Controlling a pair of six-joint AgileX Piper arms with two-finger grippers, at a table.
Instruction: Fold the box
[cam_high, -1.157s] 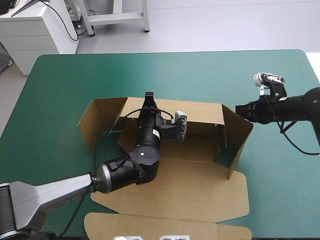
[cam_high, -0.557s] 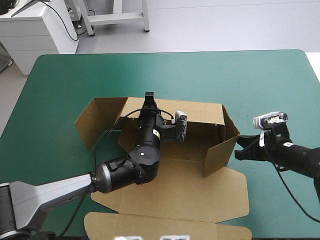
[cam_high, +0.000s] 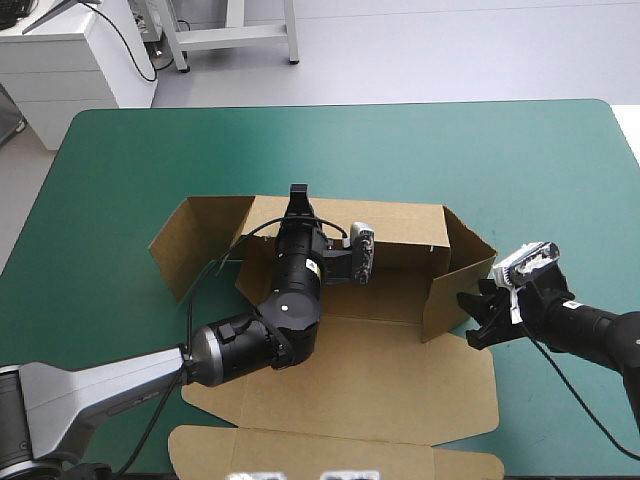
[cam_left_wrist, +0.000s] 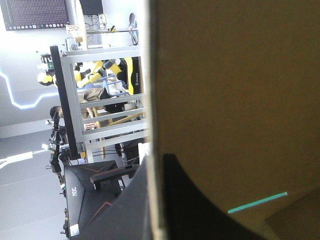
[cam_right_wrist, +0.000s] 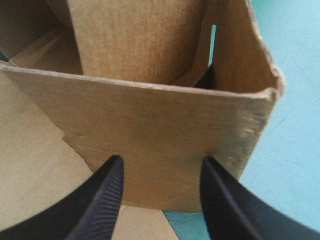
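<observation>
On the teal-green worktop (cam_high: 120, 160) the brown box (cam_high: 380, 375) lies central, lid flat toward the near edge. Its left flap splays outward. The left hand (cam_high: 298, 193) pinches the raised back wall. The right wall stands angled inward, with the right hand (cam_high: 477, 322) spread wide just outside it.

The box (cam_high: 400, 370) lies at the middle of the counter (cam_high: 130, 160): lid panel flat toward the near edge, back wall (cam_high: 400, 228) raised behind the floor, end flaps standing at left and right. Across the floor lies the left arm, the left gripper (cam_high: 298, 195) pinching the back wall's top edge. Just outside the right flap (cam_high: 455, 280) stands the right gripper (cam_high: 476, 318), its fingers (cam_right_wrist: 107, 195) apart and facing that flap.
</observation>
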